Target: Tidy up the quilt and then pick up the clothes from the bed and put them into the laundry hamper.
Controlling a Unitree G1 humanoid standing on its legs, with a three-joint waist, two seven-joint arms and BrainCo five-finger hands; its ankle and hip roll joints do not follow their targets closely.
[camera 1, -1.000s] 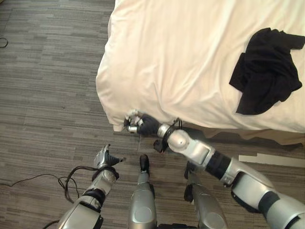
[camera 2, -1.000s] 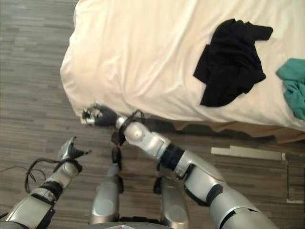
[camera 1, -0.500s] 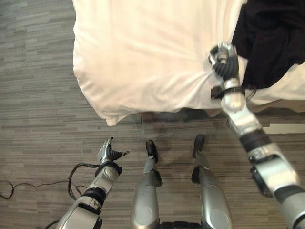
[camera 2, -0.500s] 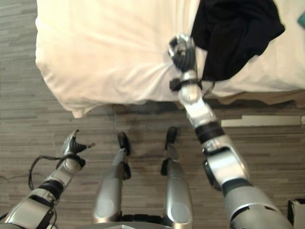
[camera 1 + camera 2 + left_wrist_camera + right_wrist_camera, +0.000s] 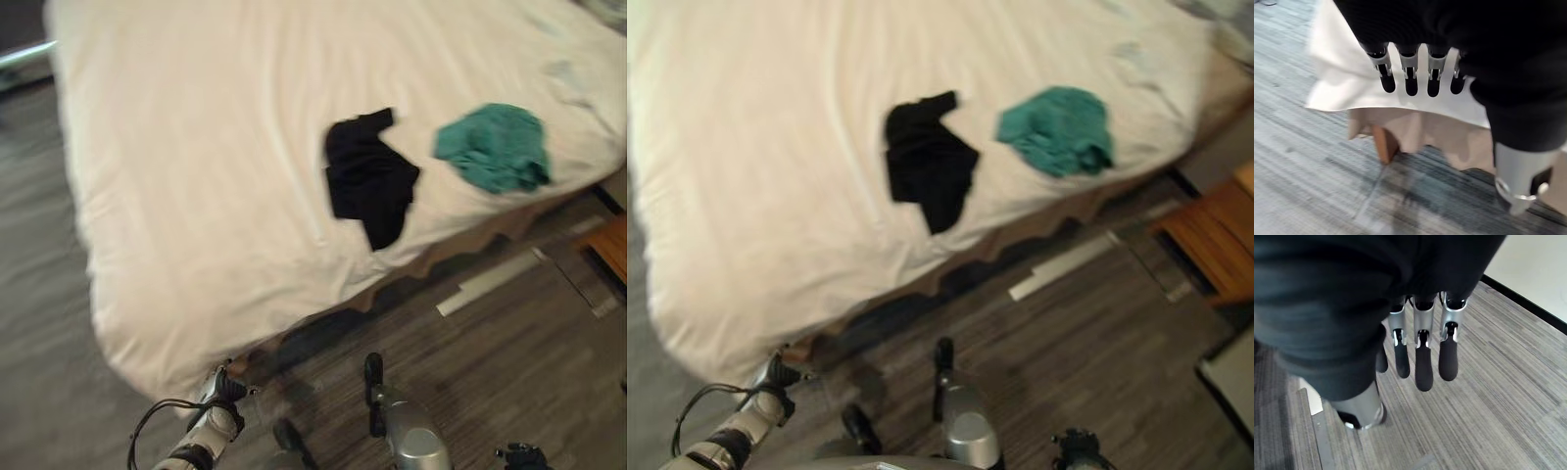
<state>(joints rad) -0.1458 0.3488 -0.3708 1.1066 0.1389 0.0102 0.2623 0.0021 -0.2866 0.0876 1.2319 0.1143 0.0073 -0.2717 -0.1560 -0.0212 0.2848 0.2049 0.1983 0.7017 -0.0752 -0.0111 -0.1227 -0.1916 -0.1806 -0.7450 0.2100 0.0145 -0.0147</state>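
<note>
The white quilt lies spread over the bed, its near edge hanging toward the floor. A black garment rests on it near the middle, and a teal garment lies to its right. My left hand hangs low by the bed's near corner, fingers straight and holding nothing, with the quilt's hanging corner just past them. The fingers of my right hand are straight too and hang over the wood-grain floor, away from the bed.
A wooden bed leg stands under the quilt's corner. A white strip lies on the floor along the bed's side. Brown wooden furniture stands at the right, and a pale wall with dark skirting is near my right hand.
The camera has swung, taking in more of the bed and the teal garment. My right hand has let go of the quilt and dropped down over the floor.
</note>
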